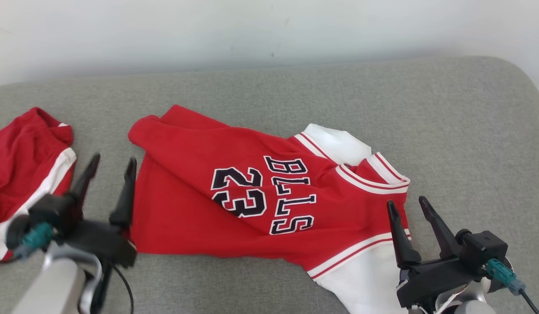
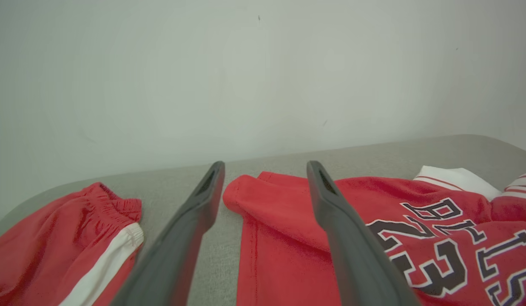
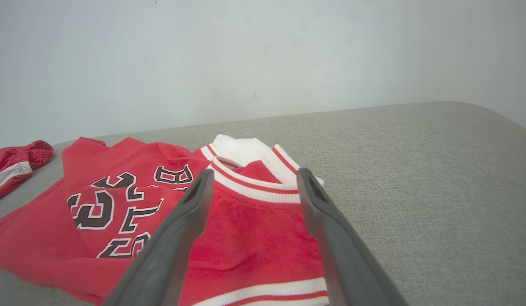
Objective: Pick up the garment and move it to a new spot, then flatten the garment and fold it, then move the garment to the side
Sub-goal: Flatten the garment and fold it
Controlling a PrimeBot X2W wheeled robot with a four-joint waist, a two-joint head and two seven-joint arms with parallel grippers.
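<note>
The garment [image 1: 234, 192] is a red jersey with white sleeves, black lettering and the number 23, lying partly folded across the middle of the grey cushion; it also shows as the garment [image 2: 288, 238] and the garment [image 3: 245, 229]. My left gripper [image 1: 111, 161] hovers open at the jersey's left hem, nothing between its fingers [image 2: 190, 229]. By the white sleeve and collar end at the lower right, my right gripper [image 1: 408, 204] is open too, its fingers [image 3: 331, 242] spread over the red and white trim without holding it.
A pair of red shorts with a white stripe [image 1: 25, 170] lies at the cushion's left edge, close to my left arm. The grey cushion [image 1: 469, 131] extends bare to the right and back, ending at a pale wall [image 1: 269, 30].
</note>
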